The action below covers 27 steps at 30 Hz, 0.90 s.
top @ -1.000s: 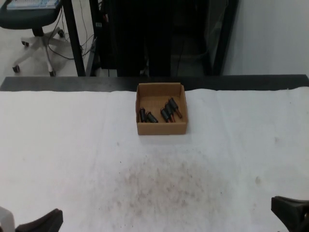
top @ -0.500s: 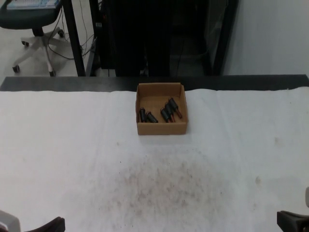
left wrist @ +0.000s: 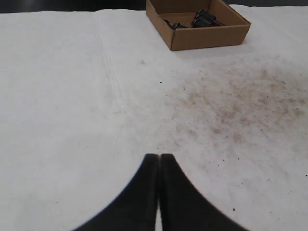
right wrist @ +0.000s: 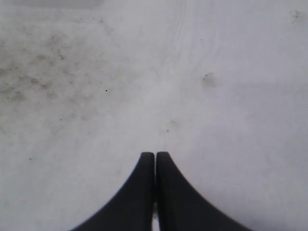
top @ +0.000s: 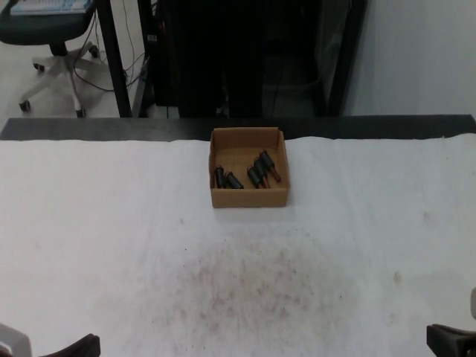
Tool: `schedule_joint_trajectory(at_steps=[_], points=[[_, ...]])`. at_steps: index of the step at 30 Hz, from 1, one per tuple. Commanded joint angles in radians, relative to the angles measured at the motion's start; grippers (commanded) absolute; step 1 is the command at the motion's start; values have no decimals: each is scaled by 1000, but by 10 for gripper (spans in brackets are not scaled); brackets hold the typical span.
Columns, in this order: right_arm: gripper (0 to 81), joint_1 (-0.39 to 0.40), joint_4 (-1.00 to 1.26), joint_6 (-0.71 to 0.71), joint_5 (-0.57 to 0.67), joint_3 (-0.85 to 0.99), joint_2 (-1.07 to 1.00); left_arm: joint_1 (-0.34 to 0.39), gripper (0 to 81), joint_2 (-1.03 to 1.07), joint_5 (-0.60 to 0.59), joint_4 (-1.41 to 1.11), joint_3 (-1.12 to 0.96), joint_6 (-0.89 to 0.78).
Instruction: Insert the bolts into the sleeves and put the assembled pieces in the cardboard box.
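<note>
The left gripper (left wrist: pixel 159 156) sits low over the near left corner of the white sheet (top: pixel 89 223), fingers pressed together with nothing between them. Farther off, mid-bench, stands the cardboard box (top: pixel 249 198) with several dark assembled pieces (top: pixel 256 174) lying inside. A speckled stain (top: pixel 256 286) lies nearer than the box. At the near right corner, the right gripper (right wrist: pixel 155 154) is likewise closed and empty.

A white sheet (top: pixel 89 223) covers the bench, with a brownish speckled stain (top: pixel 253 286) just ahead of the left fingers (left wrist: pixel 139 202). Far beyond them runs the bench's black edge (top: pixel 74 128). Behind it stand 1 office chair (top: pixel 52 33) on a pale floor (top: pixel 22 74), dark cabinets (top: pixel 223 52) and a white wall (top: pixel 416 52).
</note>
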State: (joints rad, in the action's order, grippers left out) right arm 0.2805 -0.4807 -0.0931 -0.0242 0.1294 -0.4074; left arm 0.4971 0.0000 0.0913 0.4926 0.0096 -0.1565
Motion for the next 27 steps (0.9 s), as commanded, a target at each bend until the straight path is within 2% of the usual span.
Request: schedule_joint_trajectory(at_steps=[1,4,10,27], points=[[8,-3,14,-3,-6,-4,4,4,3,0,12,14,-10,-9],[8,-3,57,-3,-6,-29,4,4,3,0,12,20,-10,-9],[8,-3,368,-3,-6,-129,4,4,3,0,12,14,-10,-9],[8,-3,332,-3,-6,-129,4,4,3,0,12,97,-10,-9]])
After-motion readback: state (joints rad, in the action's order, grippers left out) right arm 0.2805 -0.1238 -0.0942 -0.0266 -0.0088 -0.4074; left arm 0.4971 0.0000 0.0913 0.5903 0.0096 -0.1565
